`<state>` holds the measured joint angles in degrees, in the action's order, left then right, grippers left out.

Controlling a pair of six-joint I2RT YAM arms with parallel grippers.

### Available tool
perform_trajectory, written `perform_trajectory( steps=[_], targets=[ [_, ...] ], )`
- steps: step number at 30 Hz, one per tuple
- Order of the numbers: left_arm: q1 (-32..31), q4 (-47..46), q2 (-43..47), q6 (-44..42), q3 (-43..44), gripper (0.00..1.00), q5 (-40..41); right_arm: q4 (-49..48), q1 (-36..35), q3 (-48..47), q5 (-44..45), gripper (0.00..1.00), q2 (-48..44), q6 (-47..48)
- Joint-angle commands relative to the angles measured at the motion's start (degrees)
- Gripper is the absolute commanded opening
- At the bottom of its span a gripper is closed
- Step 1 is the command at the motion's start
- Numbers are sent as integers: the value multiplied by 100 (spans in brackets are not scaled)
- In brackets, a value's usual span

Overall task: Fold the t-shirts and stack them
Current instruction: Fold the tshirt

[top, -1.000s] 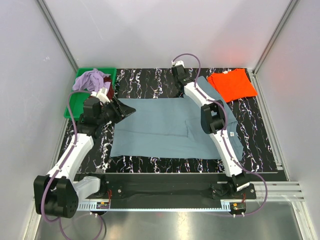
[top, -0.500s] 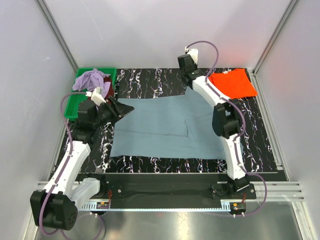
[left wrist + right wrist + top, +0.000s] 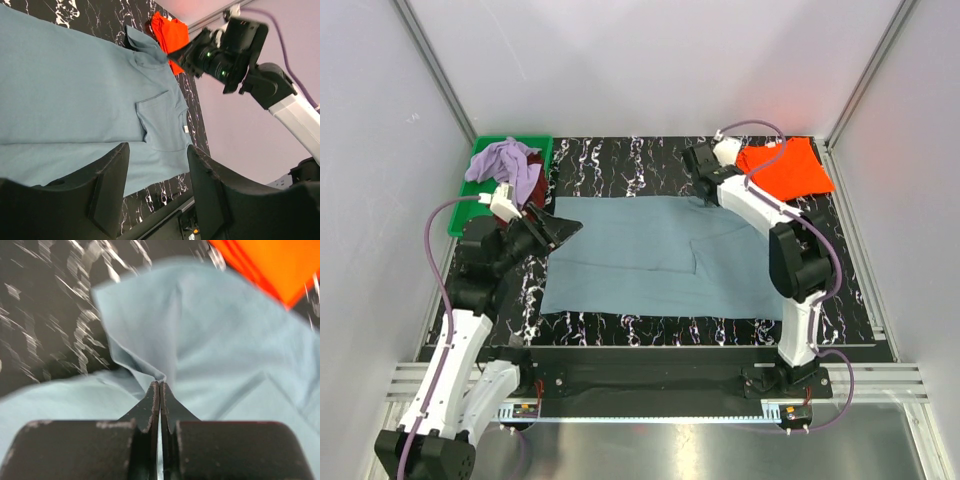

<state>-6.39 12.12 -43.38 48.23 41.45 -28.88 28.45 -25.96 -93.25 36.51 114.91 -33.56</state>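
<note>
Across the middle of the table the blue-grey shirt lies flat, its long axis running left to right. Your left gripper hangs at its left end, jaws apart and empty. Farther back, your right gripper is pinched on the shirt's far right sleeve, so that arm likely leads the fold towards you. Beyond it sits the folded orange shirt.
</note>
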Motion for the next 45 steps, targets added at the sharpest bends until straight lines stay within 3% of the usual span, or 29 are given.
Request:
perform_trajectory(
  steps=[1, 11, 12, 15, 21, 27, 34, 40, 45],
  targets=[
    [24, 194, 224, -138, -76, 55, 102, 258, -120, 727, 181, 0, -767, -1178],
    [24, 528, 49, -375, 38, 56, 260, 3, -129, 2970, -285, 1, -2051, -1891],
    [24, 511, 40, -375, 30, 56, 278, -23, -120, 3058, -328, 10, -2095, -1821],
    [24, 405, -74, -367, -14, 57, 357, -146, -120, 3147, -496, 26, -2166, -1226],
    [24, 159, -575, -349, -146, 57, 489, -349, -120, 2217, -883, 38, -1798, 277],
    [94, 484, -1374, -648, 345, 58, 858, -59, 29, 521, -1638, 50, -331, 1526],
    [209, 546, -1551, -771, 548, 59, 832, 776, 82, -1561, -1060, 48, 1356, 1660],
    [226, 282, -1419, -639, 232, 59, 726, 1143, 108, -2581, -417, 47, 2296, 1546],
    [244, 291, -1577, -753, 363, 60, 708, 1216, 231, -2707, -636, 44, 2562, 1414]
  ],
)
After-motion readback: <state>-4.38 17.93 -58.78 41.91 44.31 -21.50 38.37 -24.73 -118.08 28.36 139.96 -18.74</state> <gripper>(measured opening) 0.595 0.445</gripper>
